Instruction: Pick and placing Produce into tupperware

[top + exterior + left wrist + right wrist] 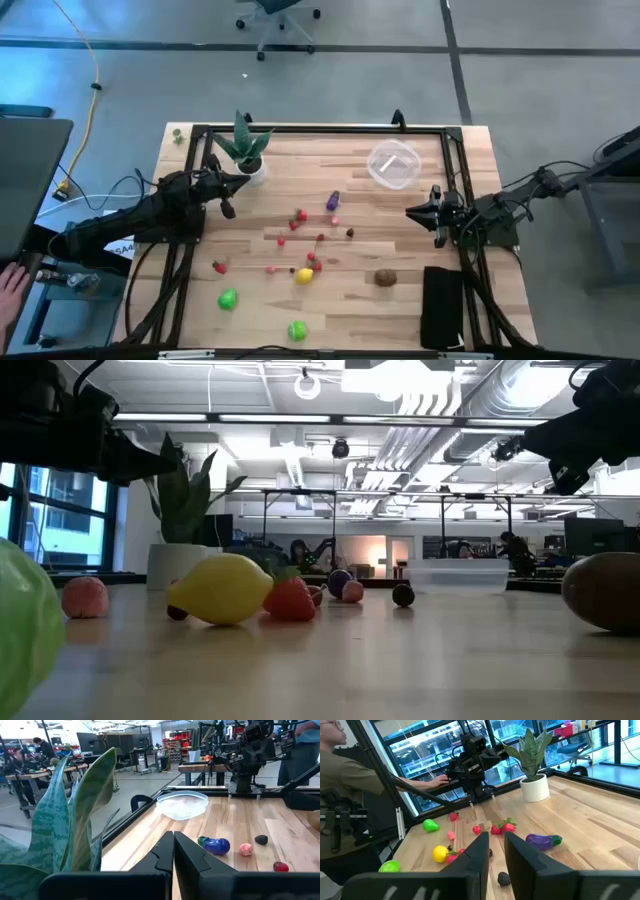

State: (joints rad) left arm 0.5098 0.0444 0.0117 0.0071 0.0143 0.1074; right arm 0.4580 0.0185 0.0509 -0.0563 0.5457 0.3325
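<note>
The left pincer (236,186) hangs above the worktop (470,300) near its far left corner, just beside the plant in a white pot (246,152), and its fingers are pressed together on nothing. The right pincer (413,211) hangs near the right edge; its fingers stand a little apart, with a narrow gap between them, and hold nothing.

The tupperware (393,165) sits near the far right corner, well apart from most of the produce. It looks empty. The right pincer is between it and the brown kiwi-like fruit (386,278), which lies closer to the near edge.

The produce is scattered over the middle of the worktop. A purple eggplant (332,201) lies nearest to the tupperware, with a small pink piece (335,220) and a dark berry (350,233) near it. Red strawberries (300,216) lie around the centre. The yellow lemon (304,276) lies lower, touching a red piece. Two green round fruits (228,298) lie near the near edge.

A black flat object (441,305) lies at the near right corner. A person's hand (438,781) rests beyond the left edge.
</note>
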